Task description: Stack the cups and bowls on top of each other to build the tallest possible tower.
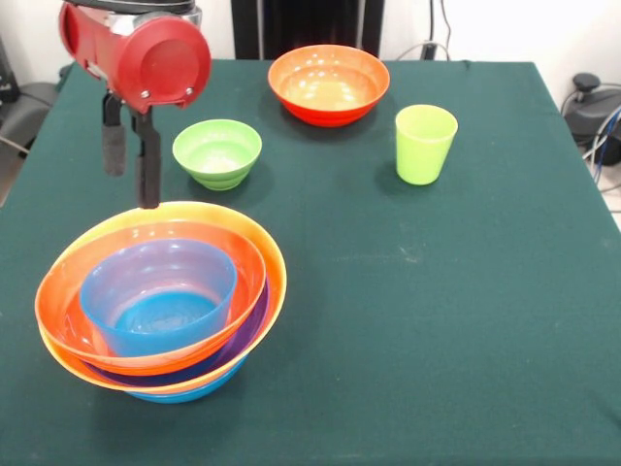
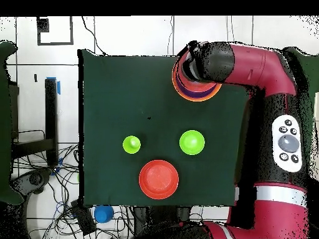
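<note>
The pincer (image 1: 131, 160) hangs from the red arm with its two dark fingers (image 1: 147, 165) pointing down and a narrow gap between them; nothing is held. The longer finger's tip hangs well above the tower (image 1: 160, 301). The tower sits directly below and in front of the pincer on the green worktop (image 1: 437, 320): a blue bowl (image 1: 160, 296) nests innermost, inside a red-orange rim, then a purple one, a big orange one, and a blue base peeking out underneath. In the overhead view the arm covers most of the tower (image 2: 194, 93), leaving only orange and purple rims visible. Well behind the pincer, lower than its fingers, stands the small lime-green bowl (image 1: 217, 152). Farther off, past that bowl, a red-orange bowl (image 1: 329, 84) rests near the worktop's back edge. Off to one side stands the upright lime-green tumbler (image 1: 425, 144), well apart from the tower.
</note>
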You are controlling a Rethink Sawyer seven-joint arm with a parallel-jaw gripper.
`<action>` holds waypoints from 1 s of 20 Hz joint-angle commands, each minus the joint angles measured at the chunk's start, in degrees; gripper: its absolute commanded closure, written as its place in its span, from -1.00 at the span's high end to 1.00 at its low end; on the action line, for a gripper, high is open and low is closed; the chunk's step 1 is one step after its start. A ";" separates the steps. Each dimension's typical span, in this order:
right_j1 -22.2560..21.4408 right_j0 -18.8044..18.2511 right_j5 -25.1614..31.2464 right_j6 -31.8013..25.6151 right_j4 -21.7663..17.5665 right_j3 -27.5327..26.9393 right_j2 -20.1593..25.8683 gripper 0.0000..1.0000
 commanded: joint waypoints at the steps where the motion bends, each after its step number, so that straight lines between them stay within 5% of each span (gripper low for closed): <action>1: 8.46 2.12 0.39 -0.63 -1.42 -7.51 0.72 1.00; 14: 17.49 2.73 5.31 -6.42 -1.84 -22.90 2.70 1.00; 20: 18.20 2.36 3.77 -7.65 -0.98 -22.62 2.59 1.00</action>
